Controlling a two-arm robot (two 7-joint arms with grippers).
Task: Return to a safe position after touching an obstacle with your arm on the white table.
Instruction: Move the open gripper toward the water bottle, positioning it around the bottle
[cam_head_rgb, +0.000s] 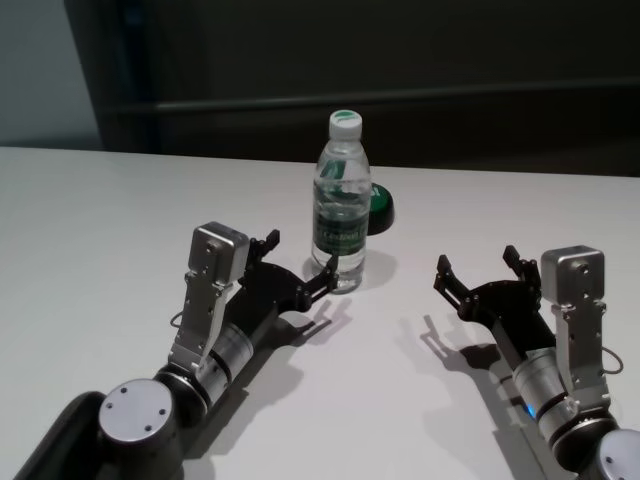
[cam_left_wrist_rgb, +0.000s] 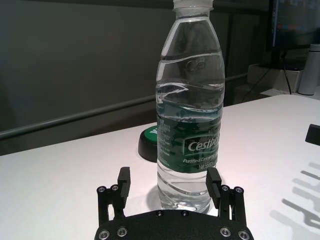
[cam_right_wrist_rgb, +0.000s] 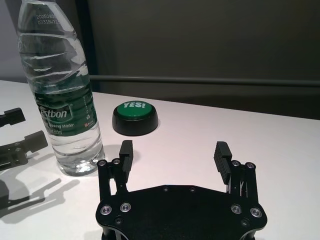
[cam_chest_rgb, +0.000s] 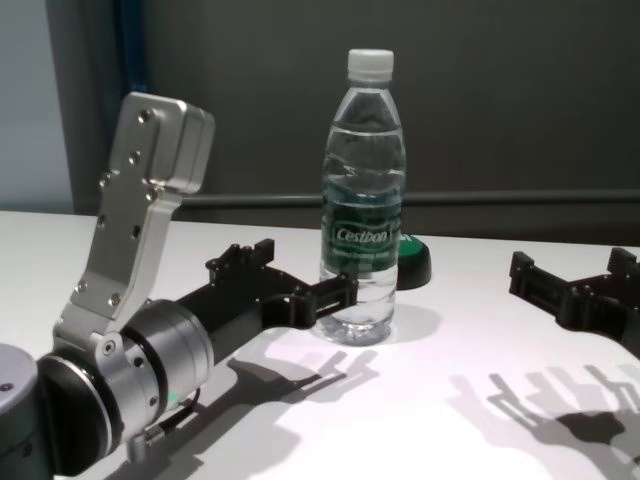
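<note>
The obstacle, a tall clear water bottle (cam_head_rgb: 340, 200) with a white cap and a green label band, stands upright on the white table (cam_head_rgb: 100, 220). My left gripper (cam_head_rgb: 300, 258) is open and empty, low over the table, just in front of the bottle's base. One fingertip (cam_head_rgb: 328, 272) is at the bottle's lower side; I cannot tell whether it touches. In the left wrist view the bottle (cam_left_wrist_rgb: 190, 125) rises right beyond the open left gripper (cam_left_wrist_rgb: 169, 182). My right gripper (cam_head_rgb: 478, 262) is open and empty, apart from the bottle on the gripper's left.
A low round green "YES!" button (cam_head_rgb: 380, 205) on a black base sits just behind the bottle, and it also shows in the right wrist view (cam_right_wrist_rgb: 135, 116). A dark wall runs behind the table's far edge. In the chest view the bottle (cam_chest_rgb: 365, 200) stands between both arms.
</note>
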